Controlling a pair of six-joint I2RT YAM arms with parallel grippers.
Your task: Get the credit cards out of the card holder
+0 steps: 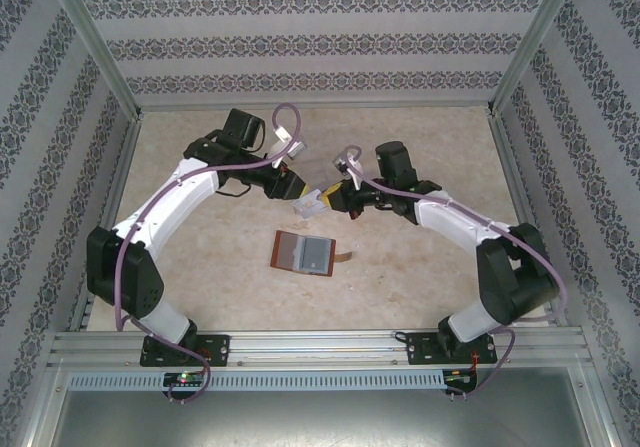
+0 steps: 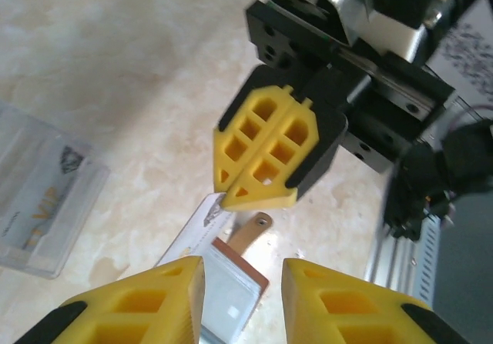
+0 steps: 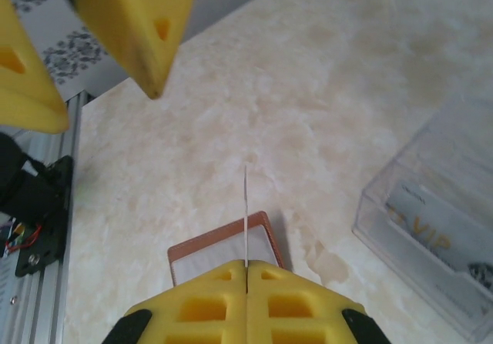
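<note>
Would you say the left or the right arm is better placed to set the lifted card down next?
Right: the right gripper is shut on the card, while the left gripper stands open, clear of it.

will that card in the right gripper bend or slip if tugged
Probably stiff: the credit card stands straight, edge-on, from the shut right gripper, no sag. Thin, so likely light. Smooth and pinched at one end, it could slip or pivot.
</note>
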